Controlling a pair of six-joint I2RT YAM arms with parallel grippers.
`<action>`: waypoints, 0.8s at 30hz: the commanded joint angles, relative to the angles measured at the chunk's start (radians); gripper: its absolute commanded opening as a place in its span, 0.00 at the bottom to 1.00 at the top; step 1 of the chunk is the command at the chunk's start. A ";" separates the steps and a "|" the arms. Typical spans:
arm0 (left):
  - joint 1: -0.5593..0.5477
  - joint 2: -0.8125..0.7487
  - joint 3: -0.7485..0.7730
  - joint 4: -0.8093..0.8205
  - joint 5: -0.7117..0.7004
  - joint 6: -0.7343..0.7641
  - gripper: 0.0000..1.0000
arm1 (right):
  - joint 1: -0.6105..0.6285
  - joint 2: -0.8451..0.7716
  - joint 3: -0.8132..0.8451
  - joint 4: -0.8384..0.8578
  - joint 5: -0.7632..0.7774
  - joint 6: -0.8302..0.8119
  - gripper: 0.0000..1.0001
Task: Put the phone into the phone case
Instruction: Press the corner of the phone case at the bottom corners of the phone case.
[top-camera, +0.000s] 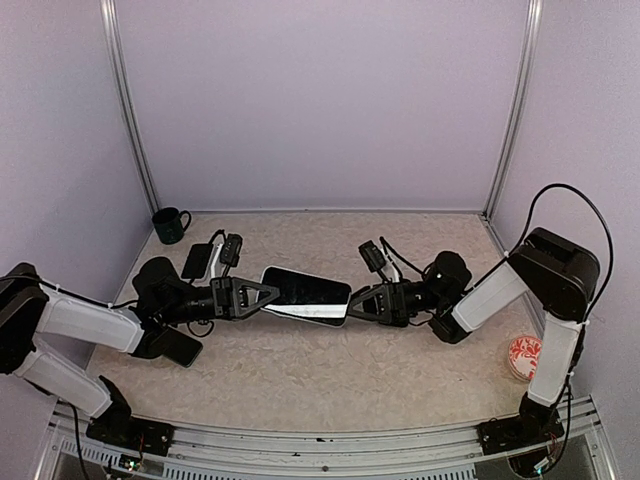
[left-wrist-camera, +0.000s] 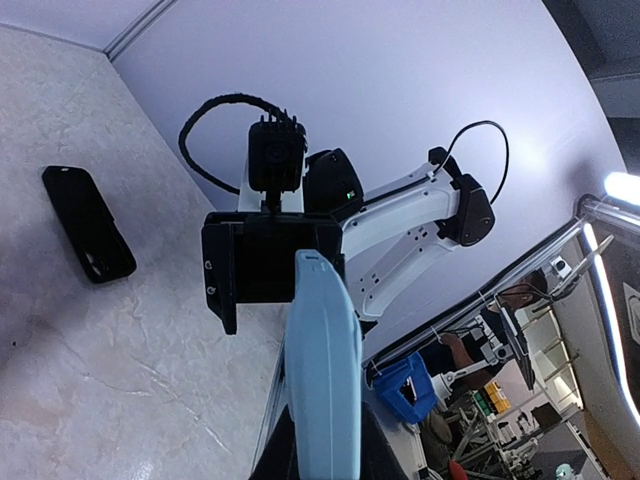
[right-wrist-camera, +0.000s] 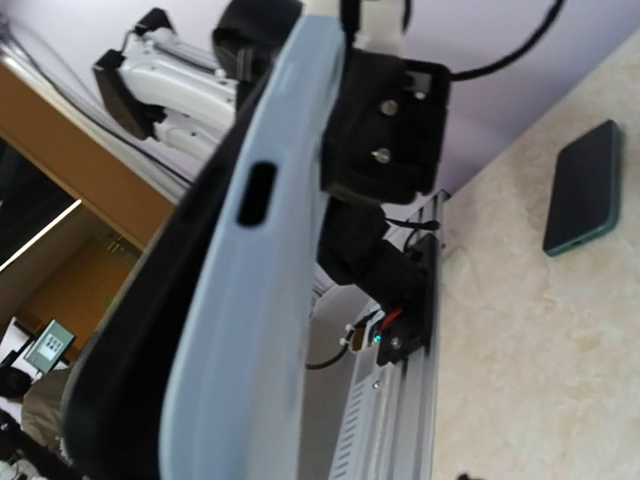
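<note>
Phone (top-camera: 300, 285) in light-blue phone case (left-wrist-camera: 322, 370), aloft over bench (top-camera: 330, 375) middle; seating depth hidden. Left gripper (top-camera: 262, 293) clenched on phone case; right gripper (top-camera: 352, 303) at opposite end, grip indiscernible. Bench edges well apart.

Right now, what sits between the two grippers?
The phone in its pale case, held between left gripper and right gripper, clearest in the top view.

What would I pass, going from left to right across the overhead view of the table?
First a dark mug → left gripper → phone in its pale blue case → right gripper → red-patterned dish.
</note>
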 joint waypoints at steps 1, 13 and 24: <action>0.000 0.029 0.037 0.061 -0.020 -0.004 0.00 | -0.004 0.001 0.010 0.150 -0.073 0.042 0.56; 0.017 0.052 0.054 0.063 -0.010 -0.008 0.00 | -0.005 -0.023 -0.062 0.277 -0.113 0.087 0.54; 0.015 0.063 0.042 0.100 -0.003 -0.028 0.00 | -0.006 0.009 0.003 0.213 -0.081 0.094 0.53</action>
